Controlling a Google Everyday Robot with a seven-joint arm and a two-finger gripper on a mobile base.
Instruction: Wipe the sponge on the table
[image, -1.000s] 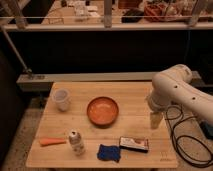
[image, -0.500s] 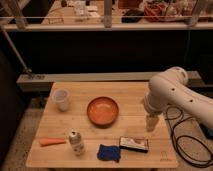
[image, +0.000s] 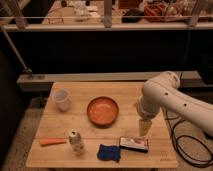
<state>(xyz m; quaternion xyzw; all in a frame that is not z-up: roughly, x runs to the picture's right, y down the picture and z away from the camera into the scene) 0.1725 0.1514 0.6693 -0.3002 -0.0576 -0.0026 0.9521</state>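
– Sponge (image: 108, 152) down at the near edge of the table (image: 100, 90): dark blue, a bit rumpled, lying flat on the wood. What's either side of it?

– A small can (image: 76, 142) stands just beside it on the left. A flat dark box (image: 134, 144) with a red-and-white label lies just beside it on the right. Whether either one touches it, I can't tell.

– And the gripper?

– The gripper (image: 144, 127) hangs from the white arm (image: 165, 97), pointing down over the right part of the table. It's to the right of the orange bowl (image: 103, 111) and just behind the box. Jaws spread wide, nothing in them.

– So it's clear of the sponge?

– Clear of it, yes. The box is nearer to the gripper than the sponge is.

– What else is on the table?

– A pale cup (image: 61, 99) stands upright at the far left. A carrot (image: 52, 141) lies near the front left edge, beside the can. The bowl sits in the middle. Black cables (image: 182, 142) loop on the floor off to the right of the table.
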